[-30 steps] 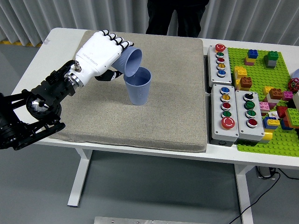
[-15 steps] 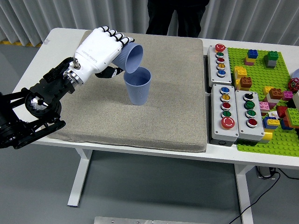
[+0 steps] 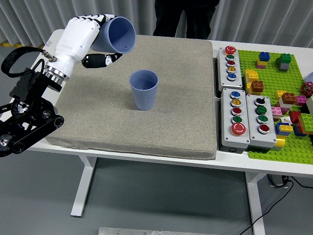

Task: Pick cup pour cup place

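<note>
The left hand's (image 3: 80, 36) fingers (image 3: 98, 19) are wrapped around a blue cup (image 3: 116, 35), held tilted on its side with its mouth turned rightward. Below and right of the fingers, well apart, a second cup (image 3: 144, 89) is seen upright on the grey mat (image 3: 146, 132) covering the desk (image 3: 63, 36).

No text, label or number can be read anywhere. The button boxes (image 3: 247, 121) on the worktop (image 3: 146, 159) show only coloured caps, unmarked.
</note>
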